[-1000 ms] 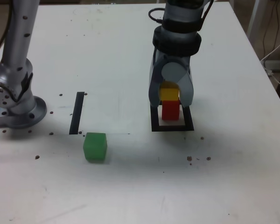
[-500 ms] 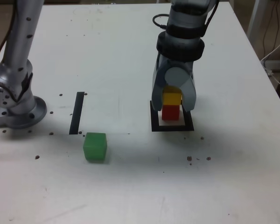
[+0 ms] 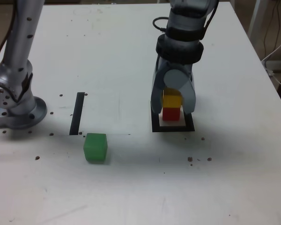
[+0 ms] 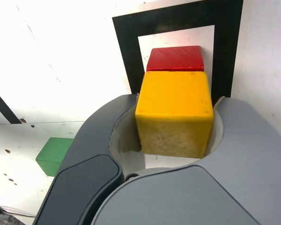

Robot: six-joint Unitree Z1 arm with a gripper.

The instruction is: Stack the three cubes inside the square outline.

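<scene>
My gripper (image 3: 172,108) is shut on the yellow cube (image 3: 172,100), one finger on each side of it. The yellow cube sits directly over the red cube (image 3: 171,114), and the two look to be touching. The red cube stands inside the square outline (image 3: 173,128) of black tape. In the wrist view the yellow cube (image 4: 175,112) fills the space between the jaws, with the red cube (image 4: 174,58) and the square outline (image 4: 178,18) showing past it. The green cube (image 3: 95,147) lies alone on the table toward the exterior view's left, also seen as the green cube (image 4: 54,154) by the wrist camera.
A single straight black stripe (image 3: 77,112) lies just behind the green cube. The arm's metal base (image 3: 16,110) stands at the exterior view's left edge. Cables (image 3: 276,56) hang past the table's right edge. Small dark specks dot the white table (image 3: 131,187).
The gripper has shifted a little at the same height with the yellow cube, keeping the cube over the red one. The green cube has not moved.
</scene>
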